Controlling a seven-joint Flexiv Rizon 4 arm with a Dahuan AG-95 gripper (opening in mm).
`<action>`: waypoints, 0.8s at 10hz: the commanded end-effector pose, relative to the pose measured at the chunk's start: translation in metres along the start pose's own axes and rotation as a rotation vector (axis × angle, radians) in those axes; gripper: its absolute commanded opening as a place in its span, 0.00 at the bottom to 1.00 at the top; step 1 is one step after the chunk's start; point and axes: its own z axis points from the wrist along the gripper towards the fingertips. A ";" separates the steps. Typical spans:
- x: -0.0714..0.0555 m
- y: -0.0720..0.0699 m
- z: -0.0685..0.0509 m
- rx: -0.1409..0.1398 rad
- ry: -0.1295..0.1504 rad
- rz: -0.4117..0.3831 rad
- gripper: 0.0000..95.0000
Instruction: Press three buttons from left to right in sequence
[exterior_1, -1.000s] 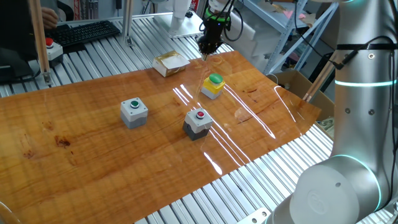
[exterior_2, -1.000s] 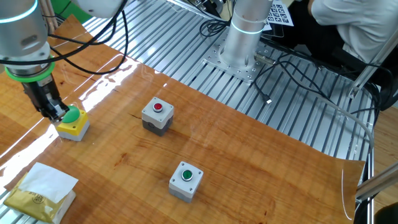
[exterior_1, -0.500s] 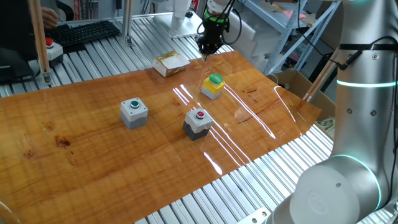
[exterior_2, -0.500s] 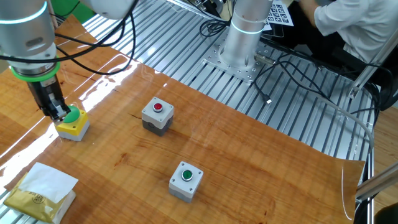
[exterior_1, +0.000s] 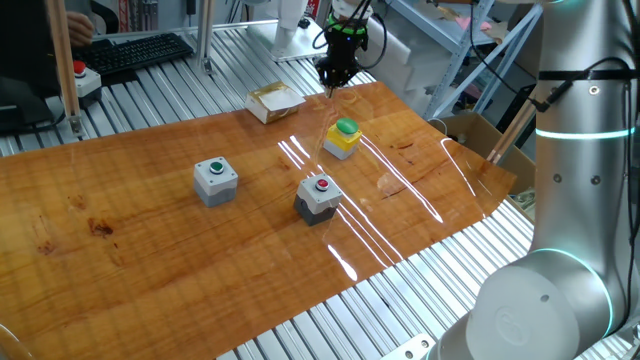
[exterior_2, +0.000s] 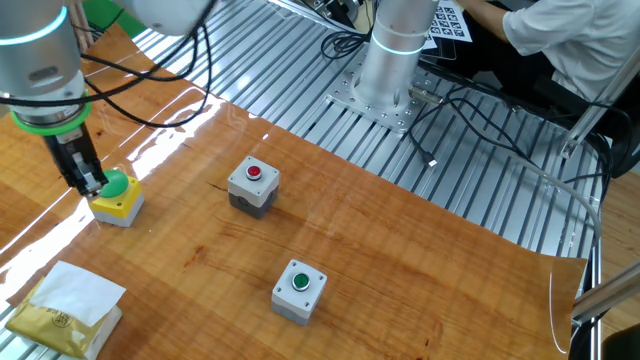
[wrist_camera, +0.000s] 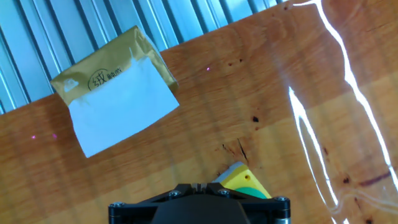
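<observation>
Three button boxes stand on the wooden board (exterior_1: 130, 250). The light grey one with a green cap (exterior_1: 215, 178) (exterior_2: 300, 288) is on the left. The dark grey one with a red cap (exterior_1: 319, 196) (exterior_2: 253, 184) is in the middle. The yellow one with a green dome (exterior_1: 343, 138) (exterior_2: 117, 200) is on the right, and its corner shows at the bottom of the hand view (wrist_camera: 245, 183). My gripper (exterior_1: 330, 88) (exterior_2: 92, 185) hangs just above and beside the yellow box's dome. In the hand view my gripper (wrist_camera: 198, 185) has its fingertips touching, shut on nothing.
A gold and white tissue pack (exterior_1: 273, 100) (exterior_2: 65, 308) (wrist_camera: 115, 87) lies on the board beyond the yellow box. A pale box with a red mushroom button (exterior_1: 82, 78) and a keyboard (exterior_1: 140, 50) sit off the board at the far left. A person sits by the arm's base (exterior_2: 385, 60).
My gripper has turned slightly above the yellow box's dome but not risen or shifted. The three boxes and the tissue pack have not moved.
</observation>
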 end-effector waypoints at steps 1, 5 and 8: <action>0.000 -0.019 0.004 -0.035 -0.014 -0.099 0.00; 0.020 -0.036 0.006 -0.035 -0.030 -0.137 0.00; 0.035 -0.040 0.014 -0.039 -0.031 -0.145 0.00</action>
